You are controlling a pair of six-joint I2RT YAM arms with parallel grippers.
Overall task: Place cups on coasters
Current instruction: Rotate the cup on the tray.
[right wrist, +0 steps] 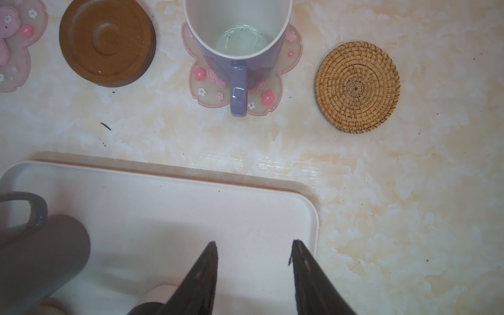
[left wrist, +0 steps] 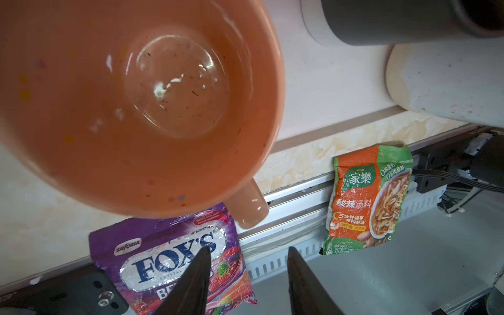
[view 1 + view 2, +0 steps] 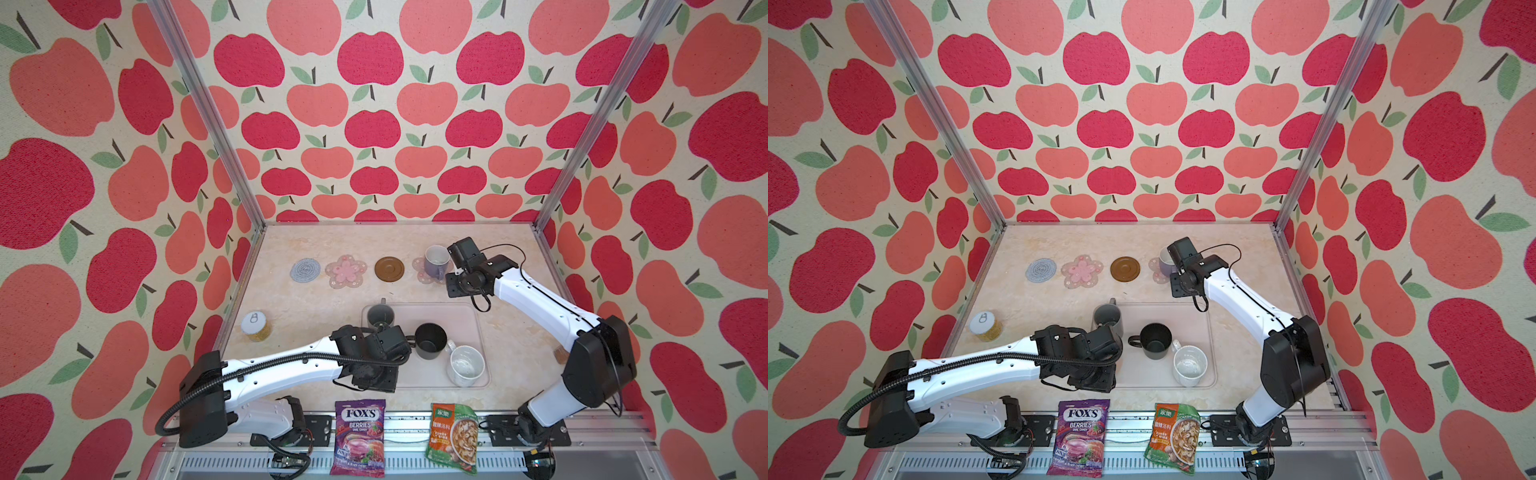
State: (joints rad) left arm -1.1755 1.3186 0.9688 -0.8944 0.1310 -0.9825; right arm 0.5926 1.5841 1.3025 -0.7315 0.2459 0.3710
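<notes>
Top view: lavender mug [image 3: 437, 261], white inside, stands upright on a pink flower coaster [image 3: 420, 270] at the far right of the counter [image 3: 316, 307]. Grey mug [image 3: 380, 316], black mug [image 3: 430, 340] and speckled white mug [image 3: 465, 365] stand on the pale tray [image 3: 461, 320]. Candy bag [image 3: 360, 432] reads "FOX'S BERRIES".

Left wrist: peach mug [image 2: 136, 109], dark specks inside, sits near the counter's front edge. Left gripper [image 2: 248, 249] is released, nothing between its fingers. The bag also reads "SAVORIA".

Right wrist: right gripper [image 1: 255, 242] is released over the tray, apart from the lavender mug.
</notes>
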